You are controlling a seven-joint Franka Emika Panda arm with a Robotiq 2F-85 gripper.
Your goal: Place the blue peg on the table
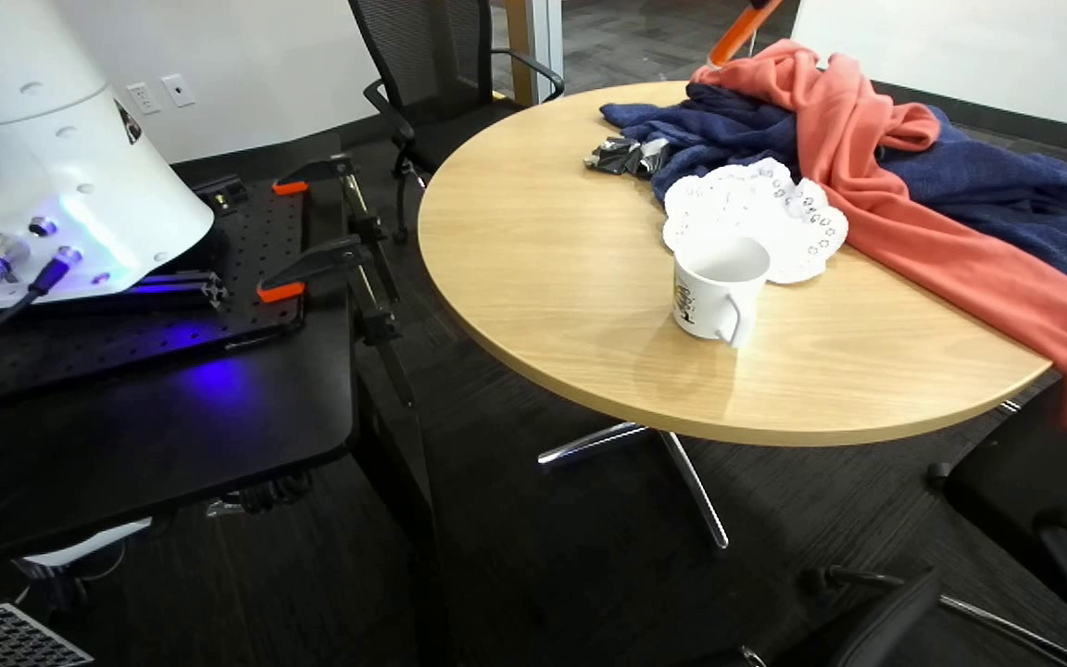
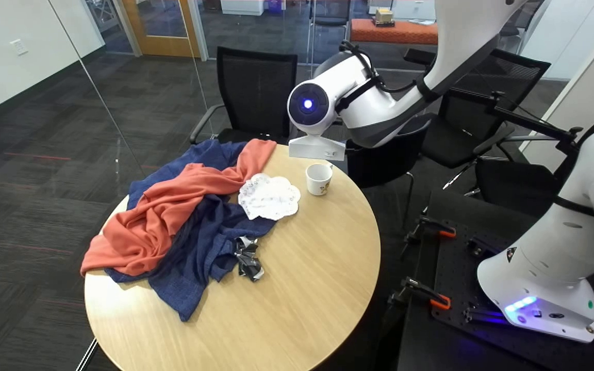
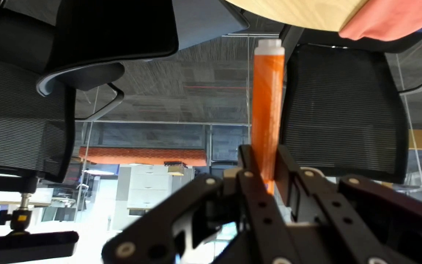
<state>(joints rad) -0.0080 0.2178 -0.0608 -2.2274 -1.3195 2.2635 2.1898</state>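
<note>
The gripper (image 3: 264, 157) is pinched narrow on an orange marker (image 3: 268, 97), holding it near one end; no blue peg shows, so this marker is most likely the thing the task means. The coming move turns on where the bench (image 1: 533, 241) lies from the gripper: below it, I judge, since the wrist view seems to stand upside down, with the bench's rim along its top and the marker's white end aimed toward that rim. The marker is in the air, not yet set down; whether it is above the wood or out past the rim, I cannot tell. In an exterior view the wrist end of the arm (image 2: 341, 77) stands near the mug (image 2: 319, 184), with the gripper out of sight there. The marker's long axis looks to run across the gripper's reach rather than straight out of it. In an exterior view it slants, gripped end high and white end low; that end lines up with the edge of the coral cloth (image 1: 867, 190), yet the wrist view shows the two apart. Lowered just as it points, it would probably meet the bench white end first and tip or roll on release, so turning that axis closer to level looks safer.
</note>
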